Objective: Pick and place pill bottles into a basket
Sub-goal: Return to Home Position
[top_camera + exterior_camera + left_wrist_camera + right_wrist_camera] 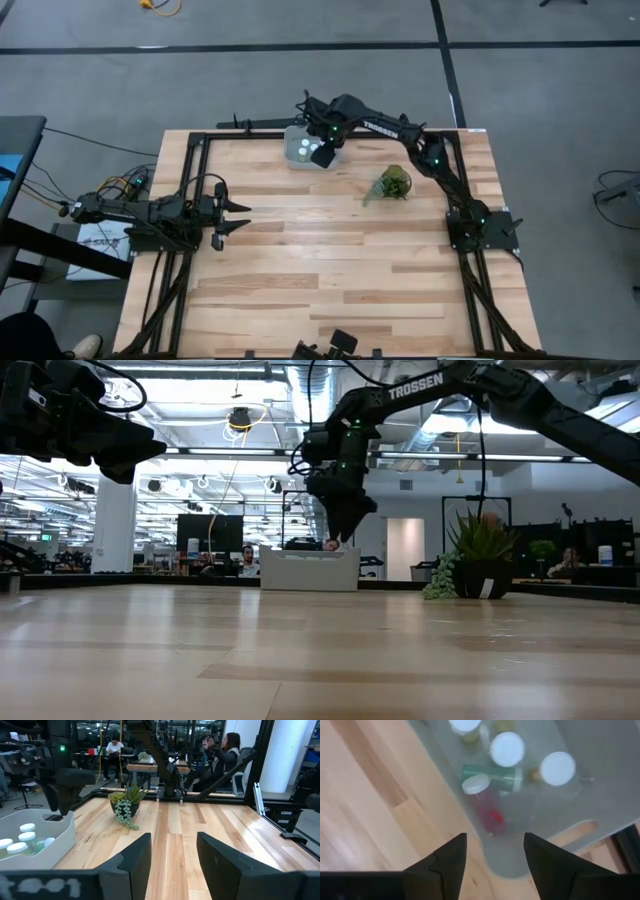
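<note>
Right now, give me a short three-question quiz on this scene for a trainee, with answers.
1. True or false: the right gripper, above the basket, is shut on a bottle.
2. Fill in: the left gripper hangs open over the table's ____ side.
3. The pink bottle lies: A in the basket; B beside the plant; C in the left gripper.
Key: 1 false; 2 left; 3 A.
</note>
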Action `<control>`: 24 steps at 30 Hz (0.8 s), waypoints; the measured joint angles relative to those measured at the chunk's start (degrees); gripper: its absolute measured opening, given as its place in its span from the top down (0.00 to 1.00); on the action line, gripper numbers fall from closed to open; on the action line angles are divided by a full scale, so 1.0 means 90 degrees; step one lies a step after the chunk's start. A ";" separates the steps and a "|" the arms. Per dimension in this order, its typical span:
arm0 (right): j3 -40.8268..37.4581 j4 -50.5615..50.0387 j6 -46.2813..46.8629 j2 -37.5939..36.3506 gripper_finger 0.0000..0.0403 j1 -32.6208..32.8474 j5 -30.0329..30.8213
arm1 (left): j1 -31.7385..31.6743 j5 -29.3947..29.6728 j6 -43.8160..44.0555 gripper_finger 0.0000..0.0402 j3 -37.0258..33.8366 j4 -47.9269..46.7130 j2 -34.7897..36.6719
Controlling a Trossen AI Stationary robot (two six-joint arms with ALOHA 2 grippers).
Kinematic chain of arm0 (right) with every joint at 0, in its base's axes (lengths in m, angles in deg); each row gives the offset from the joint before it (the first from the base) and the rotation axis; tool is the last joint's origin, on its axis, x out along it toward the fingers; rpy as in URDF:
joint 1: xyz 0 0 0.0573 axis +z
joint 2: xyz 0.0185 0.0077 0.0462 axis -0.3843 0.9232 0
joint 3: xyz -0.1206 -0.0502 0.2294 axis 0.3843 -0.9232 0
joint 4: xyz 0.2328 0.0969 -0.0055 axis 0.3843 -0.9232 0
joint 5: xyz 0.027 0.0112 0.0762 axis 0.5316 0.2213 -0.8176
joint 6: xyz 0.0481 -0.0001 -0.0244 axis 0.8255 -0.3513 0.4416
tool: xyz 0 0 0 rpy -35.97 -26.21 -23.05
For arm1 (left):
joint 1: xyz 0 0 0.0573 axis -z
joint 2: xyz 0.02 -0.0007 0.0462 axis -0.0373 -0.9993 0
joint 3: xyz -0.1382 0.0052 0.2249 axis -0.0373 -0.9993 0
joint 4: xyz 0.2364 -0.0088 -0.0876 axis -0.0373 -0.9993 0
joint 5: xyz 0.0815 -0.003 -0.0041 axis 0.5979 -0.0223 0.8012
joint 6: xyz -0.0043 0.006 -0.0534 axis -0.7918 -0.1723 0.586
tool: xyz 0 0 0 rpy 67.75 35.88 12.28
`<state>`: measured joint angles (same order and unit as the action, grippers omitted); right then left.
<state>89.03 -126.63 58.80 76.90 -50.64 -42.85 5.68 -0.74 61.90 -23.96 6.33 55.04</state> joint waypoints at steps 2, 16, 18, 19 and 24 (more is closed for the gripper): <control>0.0000 -0.0013 -0.0026 0.0000 0.54 0.0074 -0.0019 | 0.0000 0.0000 -0.0002 0.64 -0.0001 -0.0002 0.0000; -0.0006 -0.0074 -0.0728 -0.0927 0.60 0.1196 -0.1049 | 0.0000 0.0000 -0.0001 0.64 0.0001 -0.0002 0.0000; -0.0005 -0.0021 -0.0744 -0.1215 0.61 0.1468 -0.1062 | -0.0002 0.0000 -0.0002 0.64 -0.0001 0.0000 0.0000; -0.0011 -0.0027 -0.0754 -0.1366 0.62 0.1594 -0.1067 | 0.0000 0.0000 -0.0002 0.64 -0.0001 -0.0002 -0.0002; -0.0503 0.0249 -0.0736 -0.2208 0.64 0.2286 -0.1043 | 0.0000 0.0002 -0.0002 0.64 0.0000 0.0000 0.0000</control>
<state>84.50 -124.38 52.17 57.03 -30.07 -52.24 5.68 -0.72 61.88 -23.96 6.33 55.04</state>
